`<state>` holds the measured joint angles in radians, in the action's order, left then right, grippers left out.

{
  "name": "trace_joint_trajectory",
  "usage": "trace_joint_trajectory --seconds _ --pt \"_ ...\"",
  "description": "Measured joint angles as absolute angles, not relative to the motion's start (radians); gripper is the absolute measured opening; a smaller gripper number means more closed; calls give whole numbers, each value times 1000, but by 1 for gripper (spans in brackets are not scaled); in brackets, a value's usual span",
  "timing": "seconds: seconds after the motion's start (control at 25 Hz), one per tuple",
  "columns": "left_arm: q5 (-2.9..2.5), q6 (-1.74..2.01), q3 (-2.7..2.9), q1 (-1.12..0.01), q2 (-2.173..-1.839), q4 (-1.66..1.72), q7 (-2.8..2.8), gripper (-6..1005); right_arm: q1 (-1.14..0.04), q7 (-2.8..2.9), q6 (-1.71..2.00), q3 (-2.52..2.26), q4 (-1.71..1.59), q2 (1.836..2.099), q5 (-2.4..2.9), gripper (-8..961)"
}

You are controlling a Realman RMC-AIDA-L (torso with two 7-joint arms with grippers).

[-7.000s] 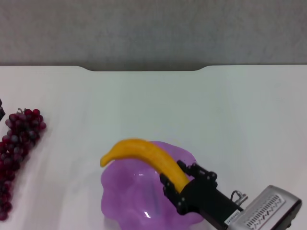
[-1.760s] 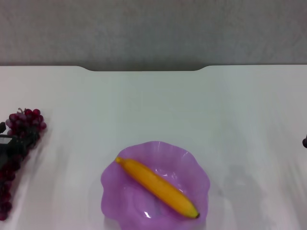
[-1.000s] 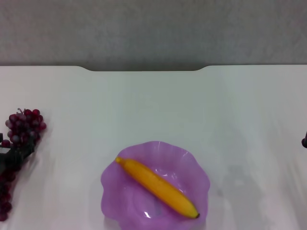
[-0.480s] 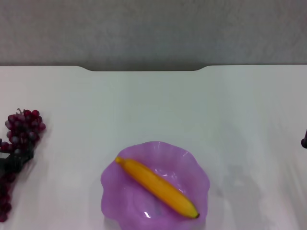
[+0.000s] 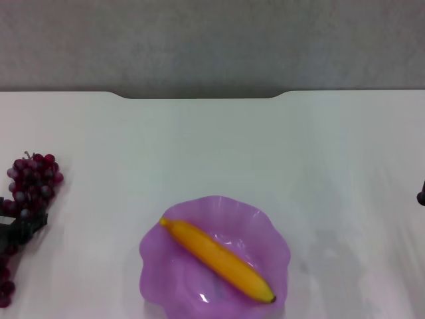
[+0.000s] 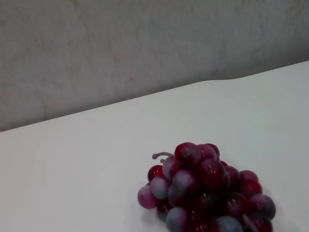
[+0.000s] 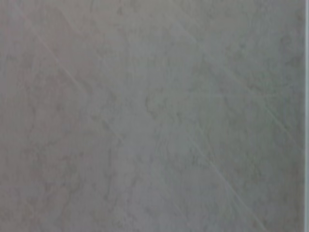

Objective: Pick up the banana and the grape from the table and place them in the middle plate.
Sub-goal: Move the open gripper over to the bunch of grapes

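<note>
Grapes (image 5: 26, 193): well left of the plate (image 5: 159, 266), long axis near-to-far. My left tool (image 5: 16, 229) sits across their middle; grip state I cannot tell. Banana (image 5: 216, 259): in plate.

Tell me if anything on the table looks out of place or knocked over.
Nothing stands out. The banana lies diagonally inside the purple plate, and the grape bunch lies intact on the table at the left edge, with the left gripper at it.
</note>
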<state>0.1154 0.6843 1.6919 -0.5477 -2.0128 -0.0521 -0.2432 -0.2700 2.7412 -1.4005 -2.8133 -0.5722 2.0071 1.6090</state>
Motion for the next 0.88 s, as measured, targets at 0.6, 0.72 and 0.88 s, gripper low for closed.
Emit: trace_joint_trajectory --seconds 0.6,0.72,0.88 --pt "117 683 1692 -548 -2015 -52 -241 813 -270 2741 -1400 -2813 -571 2006 1609 112" --pt "117 683 1692 -548 -2015 -52 -241 795 -270 2741 -1400 -2813 -570 2006 1609 112" --pt "116 683 1692 -547 -2016 -52 -237 746 -270 2741 -1400 -2813 -569 2006 1609 112"
